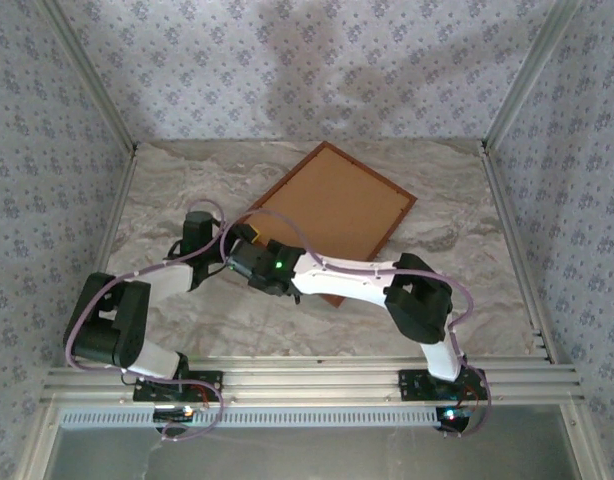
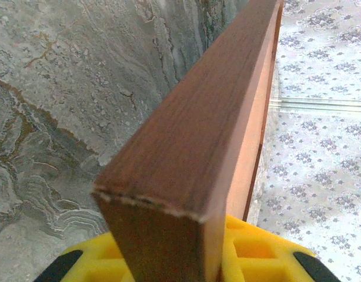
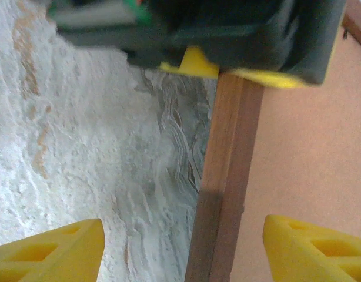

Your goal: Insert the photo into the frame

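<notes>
- Left wrist view: the left gripper (image 2: 169, 255) clamps its yellow fingers (image 2: 257, 252) on the frame (image 2: 192, 135) at a corner of the moulding.
- The right gripper (image 3: 183, 235) stands wide, straddling that same rail (gripping nothing).
- The frame lies skewed mid-worktop (image 1: 167, 200), brown backing board (image 1: 332, 205) up.
- The right arm (image 1: 357, 278) reaches leftward; the left arm (image 1: 112, 320) bends its elbow outward.

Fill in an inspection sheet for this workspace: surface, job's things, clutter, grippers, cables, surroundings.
Surface: grey-white marbled tabletop.
Job's things: thin reddish-brown wooden picture frame lying askew, plain brown backing board facing up.
Clutter: nothing seen.
Grippers: left gripper clamped on the frame's moulding; right gripper open, straddling the same moulding.
Cables: lilac cables looped along both arms.
Surroundings: floral-papered walls, aluminium rails.
</notes>
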